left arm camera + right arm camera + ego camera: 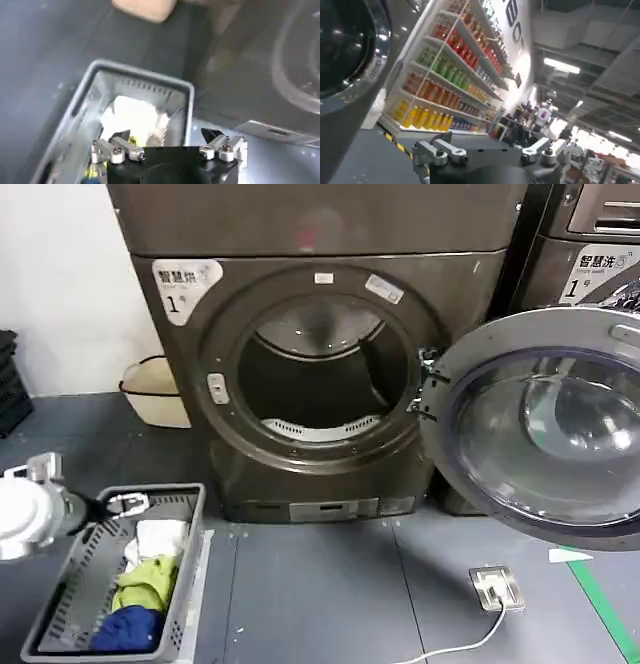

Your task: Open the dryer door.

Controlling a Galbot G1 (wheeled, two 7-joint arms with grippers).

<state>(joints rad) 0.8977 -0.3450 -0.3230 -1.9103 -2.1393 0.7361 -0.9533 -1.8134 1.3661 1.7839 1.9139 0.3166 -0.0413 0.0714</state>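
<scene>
The dark grey dryer [330, 274] stands ahead with its round drum opening [320, 374] uncovered. Its glass-fronted door [540, 424] is swung wide to the right on its hinge [428, 389]. My left gripper [128, 504] hangs low on the left over the far end of a laundry basket. In the left wrist view the left gripper [165, 135] is open with nothing between its fingers, and the dryer's front [300, 60] lies beyond it. In the right wrist view the right gripper [490, 142] is open and empty, with a dark round machine door [345, 45] curving past beside it.
A grey laundry basket [60, 604] holds white, green and blue clothes. A beige tub [150, 389] sits by the wall left of the dryer. A floor socket [497, 587] with a white cable and a green tape line [600, 604] lie at the right. A second machine [590, 254] stands behind the door.
</scene>
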